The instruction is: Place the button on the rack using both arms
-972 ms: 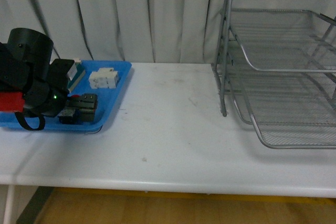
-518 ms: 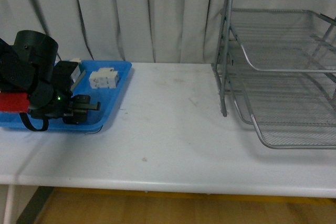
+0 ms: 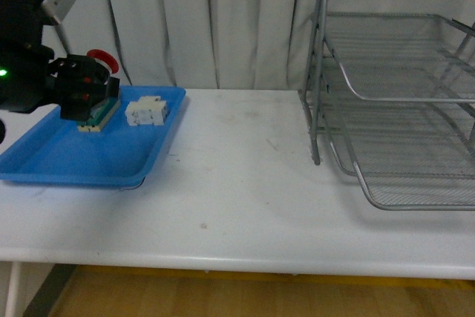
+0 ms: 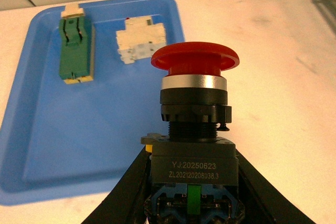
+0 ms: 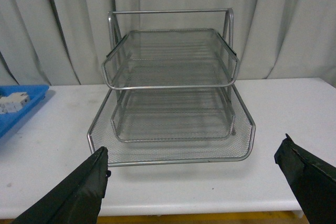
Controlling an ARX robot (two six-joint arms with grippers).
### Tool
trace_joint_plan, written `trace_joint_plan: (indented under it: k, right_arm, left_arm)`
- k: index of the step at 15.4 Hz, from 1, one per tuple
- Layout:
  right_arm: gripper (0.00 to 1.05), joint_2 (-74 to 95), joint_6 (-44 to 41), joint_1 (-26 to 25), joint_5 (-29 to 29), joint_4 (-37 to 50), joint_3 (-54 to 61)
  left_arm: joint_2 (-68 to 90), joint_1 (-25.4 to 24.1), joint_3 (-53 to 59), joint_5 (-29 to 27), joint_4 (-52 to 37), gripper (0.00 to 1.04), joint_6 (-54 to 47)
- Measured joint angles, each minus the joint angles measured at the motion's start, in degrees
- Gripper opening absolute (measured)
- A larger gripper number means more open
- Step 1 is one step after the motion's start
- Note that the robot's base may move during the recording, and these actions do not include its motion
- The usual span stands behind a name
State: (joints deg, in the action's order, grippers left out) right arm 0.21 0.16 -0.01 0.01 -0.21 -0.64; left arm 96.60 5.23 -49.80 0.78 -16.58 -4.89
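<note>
Grips the button (image 4: 195,77) by its black body in the closed left gripper (image 4: 191,198), above the tray (image 3: 44,161) (with two blocks (image 4: 105,45) inside). Shows the right gripper (image 5: 194,153) wide open, empty. Seems picked up only; leaves the transfer to the rack (image 3: 393,94), well apart from the tray.

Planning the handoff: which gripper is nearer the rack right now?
Right. The right gripper faces the rack head-on, open, directly in front of it. The left gripper holds the button above the blue tray, across the table from the rack.
</note>
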Motion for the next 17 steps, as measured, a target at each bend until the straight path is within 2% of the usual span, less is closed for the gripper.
trace_joint_plan:
  k: [2, 5, 17]
  right_arm:
    - [0.98, 0.0, 0.0, 0.0, 0.0, 0.0, 0.0]
    - [0.98, 0.0, 0.0, 0.0, 0.0, 0.0, 0.0]
    - [0.98, 0.0, 0.0, 0.0, 0.0, 0.0, 0.0]
  left_arm:
    - [-10.2, 2.3, 11.6, -1.1, -2.1, 0.36, 0.4]
    - [-17.1, 1.6, 23.5, -2.5, -4.5, 0.36, 1.9]
    - [-16.3, 1.9, 24.0, -1.6, -5.8, 0.36, 1.9]
